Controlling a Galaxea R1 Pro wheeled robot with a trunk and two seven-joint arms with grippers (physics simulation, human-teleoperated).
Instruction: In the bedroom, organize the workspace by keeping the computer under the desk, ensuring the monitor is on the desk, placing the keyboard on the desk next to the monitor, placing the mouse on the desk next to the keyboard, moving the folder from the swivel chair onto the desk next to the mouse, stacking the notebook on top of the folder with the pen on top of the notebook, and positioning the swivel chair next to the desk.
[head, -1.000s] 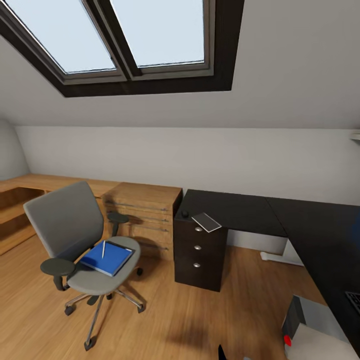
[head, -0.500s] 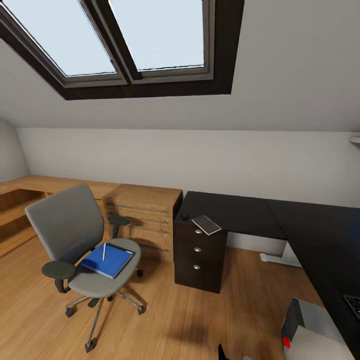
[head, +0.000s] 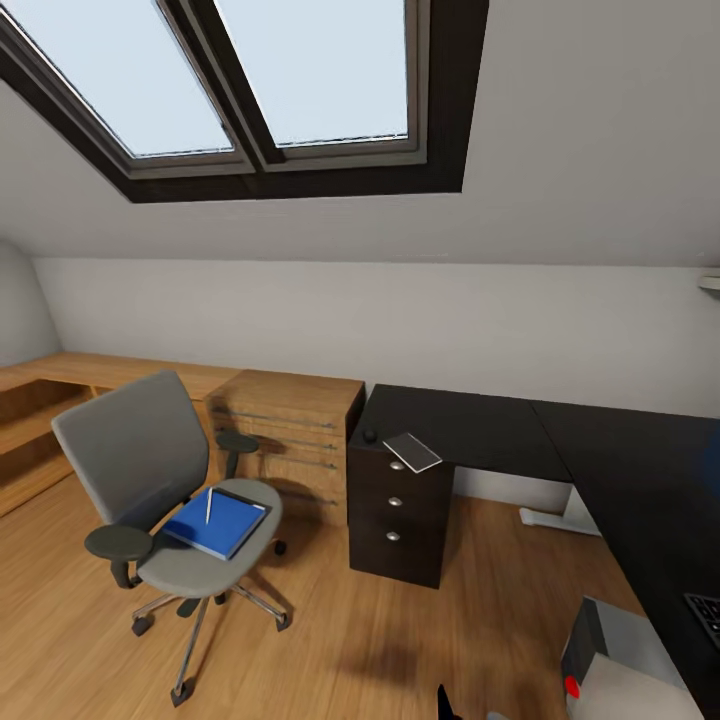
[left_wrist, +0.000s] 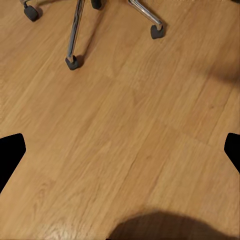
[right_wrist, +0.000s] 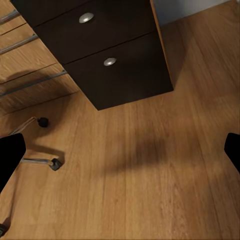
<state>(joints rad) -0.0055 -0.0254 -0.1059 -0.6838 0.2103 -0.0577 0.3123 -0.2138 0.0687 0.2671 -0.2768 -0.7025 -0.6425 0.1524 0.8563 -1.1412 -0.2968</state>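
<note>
Both claws hang low over the pale wood plank floor (left_wrist: 125, 130), spread wide and holding nothing: the left claw (left_wrist: 120, 150) shows its two black fingertips (left_wrist: 10, 152) at opposite edges of its wrist view, and the right claw (right_wrist: 120, 152) shows the same, so the robot looks to be on its way, not yet reaching. Ahead of the left claw stand the chrome legs and castors of the grey padded swivel chair (head: 150, 460), which stands well apart from the desk. Its seat carries the flat bright blue folder (head: 216, 522) with a thin pale pen (head: 208, 505) lying on it. Further right is a low light-wood cabinet (head: 290, 425), no part of the task. Ahead of the right claw is the black three-drawer unit with round silver knobs (right_wrist: 107, 60), which bears the long black-topped L-shaped desk (head: 480, 425). On that top, above the drawers, lie the small black rounded mouse (head: 370, 434) and, just beside it, the thin dark grey notebook (head: 412, 452). Far right, a sliver of the dark-keyed keyboard (head: 706, 615) rests at the desk's edge, and below it a light grey box with a red dot (head: 625, 665), probably the computer, on the floor by the desk.
</note>
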